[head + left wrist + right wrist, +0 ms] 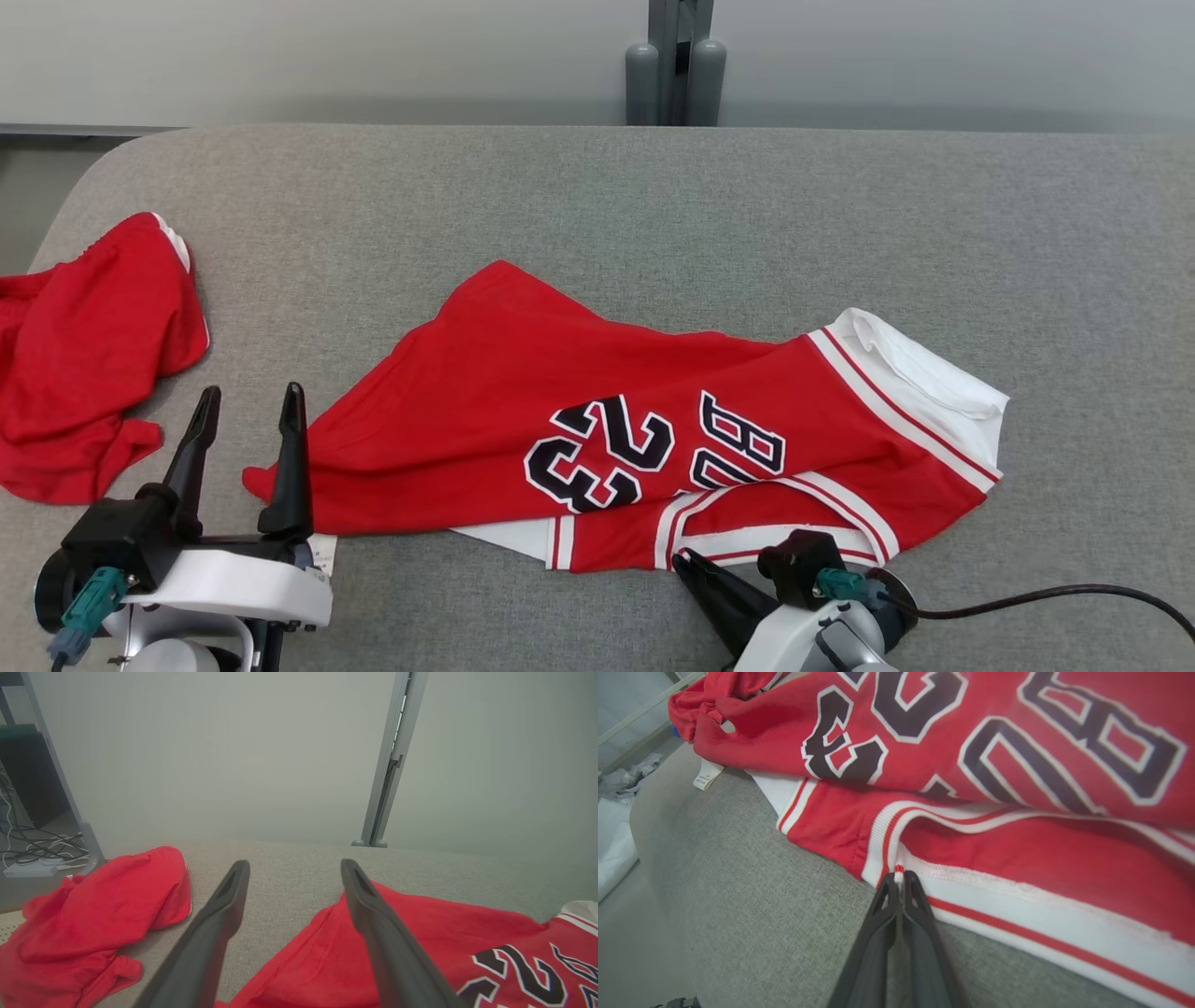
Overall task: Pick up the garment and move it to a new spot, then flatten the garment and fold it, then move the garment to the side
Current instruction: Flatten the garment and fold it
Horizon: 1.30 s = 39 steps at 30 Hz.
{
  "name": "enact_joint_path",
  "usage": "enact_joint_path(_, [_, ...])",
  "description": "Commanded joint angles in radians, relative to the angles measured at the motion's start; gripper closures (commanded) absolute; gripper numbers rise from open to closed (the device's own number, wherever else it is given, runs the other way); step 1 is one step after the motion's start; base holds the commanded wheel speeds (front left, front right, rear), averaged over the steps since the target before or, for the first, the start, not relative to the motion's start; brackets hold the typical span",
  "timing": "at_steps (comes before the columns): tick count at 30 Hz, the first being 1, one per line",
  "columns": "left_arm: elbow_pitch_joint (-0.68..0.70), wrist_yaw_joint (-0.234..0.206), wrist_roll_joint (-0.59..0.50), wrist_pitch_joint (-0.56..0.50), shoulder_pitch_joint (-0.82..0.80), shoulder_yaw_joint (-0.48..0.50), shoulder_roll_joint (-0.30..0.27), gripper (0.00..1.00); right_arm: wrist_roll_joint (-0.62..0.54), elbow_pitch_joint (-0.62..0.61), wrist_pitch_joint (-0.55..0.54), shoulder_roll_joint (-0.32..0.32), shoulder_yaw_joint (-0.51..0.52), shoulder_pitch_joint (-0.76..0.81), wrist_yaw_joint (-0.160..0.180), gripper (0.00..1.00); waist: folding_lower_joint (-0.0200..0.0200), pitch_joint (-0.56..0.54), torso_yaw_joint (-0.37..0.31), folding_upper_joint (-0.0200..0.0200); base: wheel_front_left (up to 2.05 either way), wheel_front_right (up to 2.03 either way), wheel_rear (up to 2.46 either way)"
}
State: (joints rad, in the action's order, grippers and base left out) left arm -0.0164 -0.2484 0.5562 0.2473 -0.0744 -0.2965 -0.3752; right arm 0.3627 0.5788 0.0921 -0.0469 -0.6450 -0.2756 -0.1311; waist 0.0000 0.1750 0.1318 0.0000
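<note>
The jersey [597, 420], rumpled across the middle of the bench [560, 205], looks light and limp, so its thicker striped trim seems the surest hold, and there the right claw [899, 879] is pinched tight on it, while the left claw [252, 392] stands spread near the hem.

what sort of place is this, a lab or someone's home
Likely a lab or test room: a cloth-covered table set against a bare wall, a metal post behind it, and loose cables on the floor beside a rack.
</note>
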Motion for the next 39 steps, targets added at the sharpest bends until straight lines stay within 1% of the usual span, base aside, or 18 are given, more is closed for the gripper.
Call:
enact_joint_path(1, [-0.005,0.003,-0.002,0.006,-0.023,0.007,-0.004,0.00,0.012,-0.002,0.014,-0.008,0.004,-0.010,0.001,1.00,0.0000,0.000,-0.009,0.0000,0.00,0.00,0.00])
enact_joint_path(4, [-0.010,0.010,-0.004,0.009,-0.019,0.012,-0.003,0.00,0.030,-0.031,0.029,-0.010,0.021,-0.018,0.000,1.00,0.0000,-0.001,-0.024,0.0000,0.00,0.00,0.00])
enact_joint_path(6, [-0.011,0.011,-0.007,0.011,-0.018,0.016,-0.004,0.00,0.039,-0.067,0.030,-0.025,0.039,-0.014,0.000,1.00,0.0000,-0.003,-0.037,0.0000,0.00,0.00,0.00])
enact_joint_path(11, [-0.012,0.010,-0.010,0.013,-0.010,0.029,-0.008,0.00,0.080,-0.205,-0.032,-0.095,0.070,0.029,0.000,1.00,0.0000,-0.003,-0.073,0.0000,0.00,0.00,0.00])
enact_joint_path(16, [-0.006,0.007,-0.014,0.015,0.001,0.042,-0.015,0.00,0.127,-0.375,-0.151,-0.180,0.111,0.070,0.000,1.00,0.0000,-0.005,-0.108,0.0000,0.00,0.00,0.00])
enact_joint_path(20, [0.001,0.004,-0.017,0.015,-0.001,0.047,-0.021,0.00,0.205,-0.527,-0.271,-0.247,0.152,0.102,0.000,1.00,0.0000,-0.005,-0.130,0.0000,0.00,0.00,0.00])
enact_joint_path(21, [0.001,0.004,-0.017,0.015,-0.001,0.047,-0.021,0.00,0.205,-0.527,-0.271,-0.247,0.152,0.102,0.000,1.00,0.0000,-0.005,-0.130,0.0000,0.00,0.00,0.00])
enact_joint_path(24, [0.007,0.002,-0.019,0.016,-0.002,0.049,-0.025,0.00,0.263,-0.626,-0.355,-0.283,0.208,0.128,0.000,1.00,0.0000,-0.004,-0.141,0.0000,0.00,0.00,0.00])
enact_joint_path(27, [0.011,0.000,-0.020,0.016,-0.004,0.050,-0.027,0.00,0.303,-0.693,-0.417,-0.314,0.292,0.143,0.000,1.00,0.0000,-0.003,-0.147,0.0000,0.00,0.00,0.00])
enact_joint_path(30, [0.013,0.000,-0.022,0.016,-0.010,0.045,-0.026,0.00,0.341,-0.725,-0.465,-0.321,0.369,0.148,0.000,1.00,0.0000,0.000,-0.149,0.0000,0.00,0.00,0.00])
enact_joint_path(32, [0.013,0.001,-0.021,0.016,-0.014,0.043,-0.025,0.00,0.369,-0.722,-0.488,-0.322,0.417,0.132,0.000,1.00,0.0000,0.003,-0.149,0.0000,0.00,0.00,0.00])
enact_joint_path(33, [0.013,0.002,-0.021,0.016,-0.017,0.041,-0.024,0.00,0.364,-0.715,-0.495,-0.330,0.437,0.117,0.000,1.00,0.0000,0.005,-0.148,0.0000,0.00,0.00,0.00])
enact_joint_path(34, [0.011,0.004,-0.022,0.015,-0.021,0.037,-0.024,0.00,0.382,-0.684,-0.511,-0.329,0.458,0.096,0.000,1.00,0.0000,0.009,-0.145,0.0000,0.00,0.00,0.00])
enact_joint_path(36, [0.010,0.007,-0.025,0.014,-0.027,0.032,-0.021,0.00,0.381,-0.637,-0.510,-0.351,0.466,0.059,0.000,1.00,0.0000,0.017,-0.141,0.0000,0.00,0.00,0.00])
enact_joint_path(39, [0.007,0.010,-0.028,0.013,-0.048,0.025,-0.016,0.00,0.420,-0.546,-0.482,-0.339,0.456,-0.001,0.000,1.00,0.0000,0.031,-0.133,0.0000,0.00,0.00,0.00])
